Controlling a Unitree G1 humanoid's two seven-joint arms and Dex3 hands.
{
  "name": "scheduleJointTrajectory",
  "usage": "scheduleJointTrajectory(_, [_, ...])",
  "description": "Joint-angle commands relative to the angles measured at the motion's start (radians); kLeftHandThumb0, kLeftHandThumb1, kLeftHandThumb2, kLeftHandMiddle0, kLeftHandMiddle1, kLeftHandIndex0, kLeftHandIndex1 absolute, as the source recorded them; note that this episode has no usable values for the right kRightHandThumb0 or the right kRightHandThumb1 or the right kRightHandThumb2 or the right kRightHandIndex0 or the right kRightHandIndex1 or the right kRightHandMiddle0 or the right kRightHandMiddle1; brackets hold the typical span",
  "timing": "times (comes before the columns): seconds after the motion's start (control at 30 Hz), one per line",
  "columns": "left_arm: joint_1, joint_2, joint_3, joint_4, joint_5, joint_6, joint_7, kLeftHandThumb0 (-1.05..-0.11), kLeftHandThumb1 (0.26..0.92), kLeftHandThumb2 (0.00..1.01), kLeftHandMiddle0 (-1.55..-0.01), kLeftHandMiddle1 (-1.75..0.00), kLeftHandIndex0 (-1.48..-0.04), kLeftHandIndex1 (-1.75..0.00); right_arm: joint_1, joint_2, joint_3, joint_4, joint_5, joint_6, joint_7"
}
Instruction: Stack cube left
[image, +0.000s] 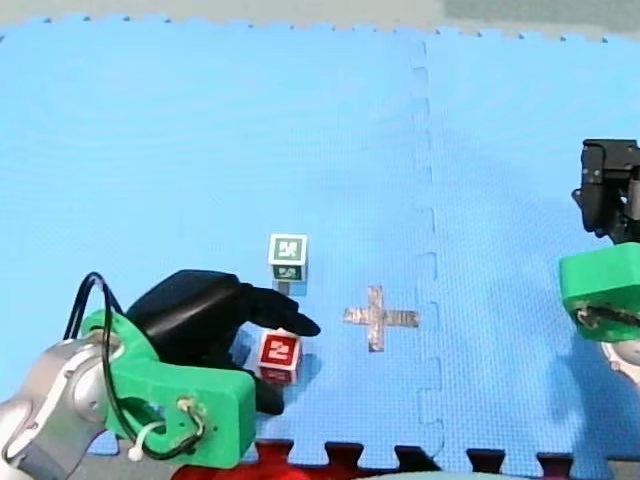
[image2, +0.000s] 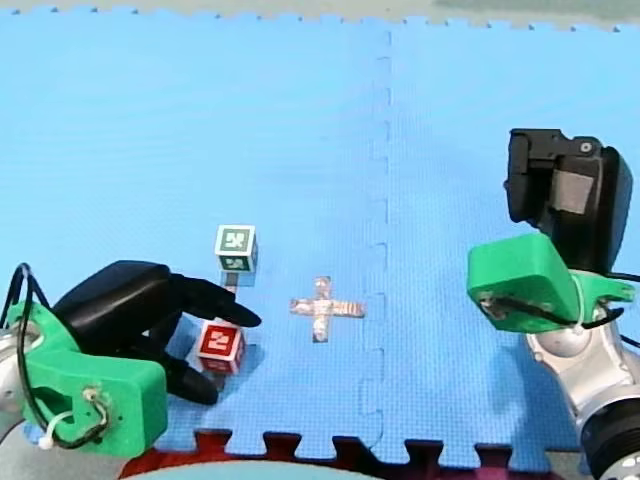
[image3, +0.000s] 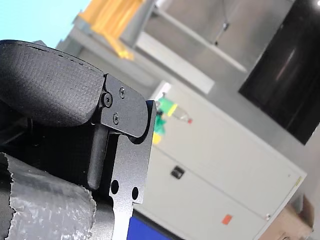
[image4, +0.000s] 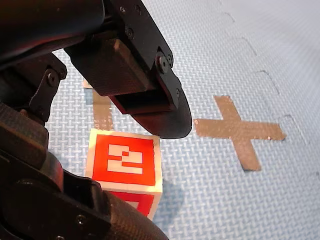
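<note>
A red cube (image: 279, 357) with a white pattern stands on the blue foam mat (image: 200, 150), near its front edge. My left hand (image: 268, 362) reaches in from the lower left and straddles the cube: a black finger (image4: 150, 100) lies along its far side and the thumb (image: 262, 398) sits at its near side. In the second wrist view the red cube (image4: 125, 160) rests on the mat between them. A green cube (image: 288, 258) stands just behind the red one, apart from it. My right hand (image2: 560, 200) hangs above the mat at the far right and holds nothing.
A silver tape cross (image: 378, 318) marks the mat right of the red cube. A jagged seam (image: 428, 260) joins two mat tiles. The mat's front edge (image: 350, 455) runs close behind my left wrist.
</note>
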Motion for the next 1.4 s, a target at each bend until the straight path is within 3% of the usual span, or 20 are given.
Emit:
scheduleJointTrajectory(0.0, [0.012, 0.009, -0.001, -0.044, 0.012, 0.031, -0.008, -0.854, 0.732, 0.00, -0.82, -1.75, -0.92, -0.10, 0.000, -0.003, -0.003, 0.002, 0.003, 0.001, -0.002])
scheduleJointTrajectory(0.3, [0.036, 0.008, -0.007, -0.120, 0.049, 0.118, -0.002, -0.810, 0.735, 0.00, -0.83, -1.75, -0.93, -0.08, 0.007, 0.000, 0.001, 0.002, -0.003, -0.007, -0.013])
scheduleJointTrajectory(0.57, [0.031, 0.024, -0.018, -0.076, 0.081, 0.054, 0.073, -0.870, 0.766, 0.01, -0.75, -1.75, -0.58, 0.00, 0.011, 0.001, 0.003, 0.009, -0.008, -0.019, -0.019])
scheduleJointTrajectory(0.93, [0.027, 0.021, -0.021, -0.066, 0.080, 0.051, 0.084, -0.889, 0.779, 0.01, -0.73, -1.75, -0.57, 0.00, 0.009, -0.004, 0.005, 0.019, -0.012, -0.031, -0.022])
scheduleJointTrajectory(1.17, [0.013, 0.022, -0.026, -0.036, 0.072, 0.036, 0.081, -0.904, 0.786, 0.01, -0.76, -1.75, -0.38, 0.00, 0.010, -0.007, 0.007, 0.024, -0.015, -0.040, -0.025])
scheduleJointTrajectory(1.27, [0.006, 0.024, -0.031, -0.033, 0.088, 0.054, 0.076, -0.911, 0.788, 0.01, -0.77, -1.75, -0.38, 0.00, 0.009, -0.009, 0.007, 0.025, -0.015, -0.042, -0.025])
scheduleJointTrajectory(1.37, [-0.001, 0.023, -0.040, -0.050, 0.128, 0.113, 0.072, -0.915, 0.792, 0.01, -0.77, -1.75, -0.52, -0.07, 0.009, -0.012, 0.005, 0.022, -0.011, -0.047, -0.020])
